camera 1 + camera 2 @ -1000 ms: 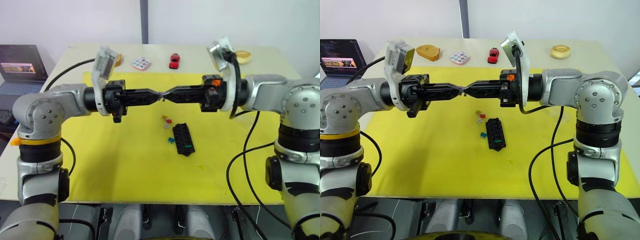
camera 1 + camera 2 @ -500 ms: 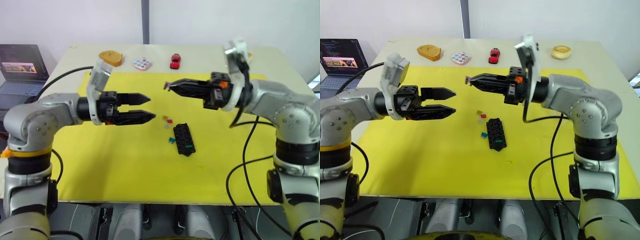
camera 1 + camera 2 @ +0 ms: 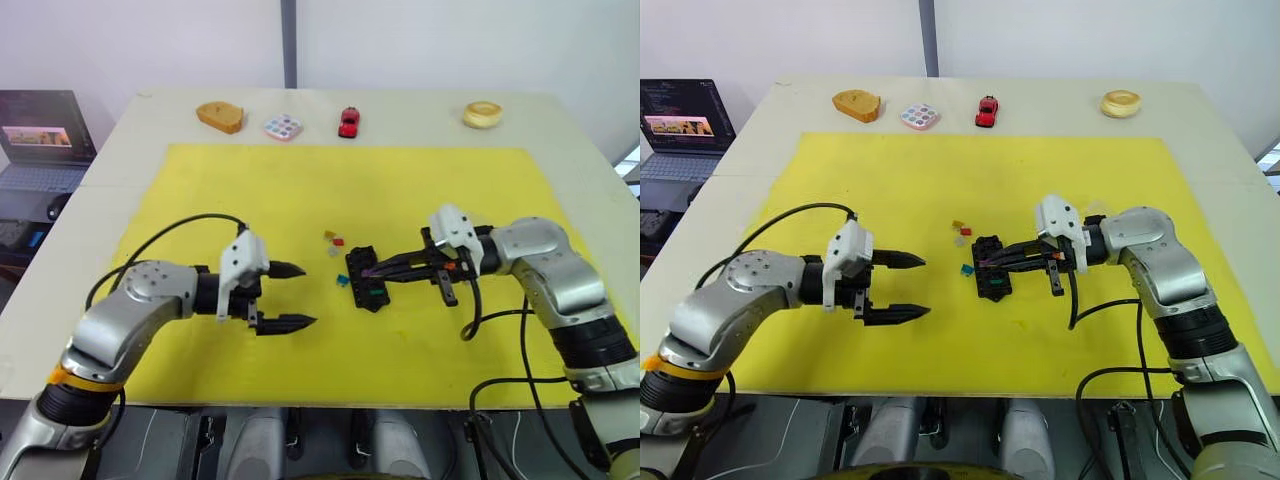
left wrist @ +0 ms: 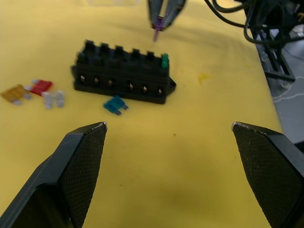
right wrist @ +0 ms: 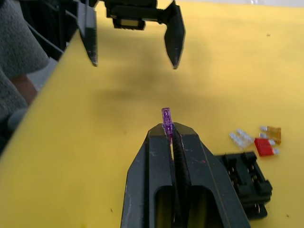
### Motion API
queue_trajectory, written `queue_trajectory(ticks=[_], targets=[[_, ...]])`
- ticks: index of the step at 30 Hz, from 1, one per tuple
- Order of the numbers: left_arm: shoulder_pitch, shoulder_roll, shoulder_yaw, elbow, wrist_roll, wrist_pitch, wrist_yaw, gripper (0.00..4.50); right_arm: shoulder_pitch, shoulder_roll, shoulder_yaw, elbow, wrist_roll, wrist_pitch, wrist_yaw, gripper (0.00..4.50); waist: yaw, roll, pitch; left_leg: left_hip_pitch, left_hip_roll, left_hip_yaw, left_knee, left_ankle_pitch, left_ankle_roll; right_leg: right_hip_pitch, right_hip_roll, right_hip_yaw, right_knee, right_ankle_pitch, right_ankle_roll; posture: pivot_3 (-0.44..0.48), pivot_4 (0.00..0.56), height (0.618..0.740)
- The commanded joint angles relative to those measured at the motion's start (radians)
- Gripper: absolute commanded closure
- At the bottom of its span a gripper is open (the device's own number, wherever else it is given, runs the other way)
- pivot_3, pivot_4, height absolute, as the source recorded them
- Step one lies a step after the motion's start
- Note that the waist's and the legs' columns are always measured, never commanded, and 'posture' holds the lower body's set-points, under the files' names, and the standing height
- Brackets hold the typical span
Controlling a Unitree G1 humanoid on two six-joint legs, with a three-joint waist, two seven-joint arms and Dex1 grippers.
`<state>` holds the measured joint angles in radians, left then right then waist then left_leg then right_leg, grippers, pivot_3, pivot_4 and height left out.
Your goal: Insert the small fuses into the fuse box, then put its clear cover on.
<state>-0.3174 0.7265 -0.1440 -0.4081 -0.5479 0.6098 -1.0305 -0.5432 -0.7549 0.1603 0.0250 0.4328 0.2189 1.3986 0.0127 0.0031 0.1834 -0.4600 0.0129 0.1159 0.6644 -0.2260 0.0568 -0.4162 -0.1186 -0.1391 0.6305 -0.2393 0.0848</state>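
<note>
Purple blade fuse (image 5: pixel 166 121), tiny flat plastic, sits pinched in your right gripper (image 5: pixel 169 132) just above the black slotted fuse box (image 3: pixel 367 277); your left gripper (image 3: pixel 290 296) gapes wide, empty.

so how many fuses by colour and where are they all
purple: 1, held in the right gripper
green: 1, seated in the fuse box
teal: 1, loose on the mat
red: 1, loose
tan: 1, loose
grey: 1, loose
total: 6
</note>
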Motion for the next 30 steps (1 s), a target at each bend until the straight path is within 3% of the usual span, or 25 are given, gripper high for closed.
queue_trajectory(ticks=[1,30], targets=[[0.004,-0.001,0.007,-0.033,0.008,-0.033,-0.006,0.08,-0.021,0.019,-0.011,0.059,-0.036,-0.085,0.025,4.5,0.0,0.0,0.0,0.0,0.0,0.0,0.0,0.0,0.0,0.0,0.0,0.0,0.0,0.0,0.0,0.0,0.15,0.74],[0.005,-0.004,0.011,-0.041,0.0,0.002,0.024,0.08,0.0,0.042,0.004,0.131,-0.103,-0.136,0.076,4.5,-0.001,0.0,0.0,0.001,0.0,0.0,0.001,0.0,0.0,0.002,0.001,0.0,0.001,0.0,0.0,0.0,0.15,0.74]])
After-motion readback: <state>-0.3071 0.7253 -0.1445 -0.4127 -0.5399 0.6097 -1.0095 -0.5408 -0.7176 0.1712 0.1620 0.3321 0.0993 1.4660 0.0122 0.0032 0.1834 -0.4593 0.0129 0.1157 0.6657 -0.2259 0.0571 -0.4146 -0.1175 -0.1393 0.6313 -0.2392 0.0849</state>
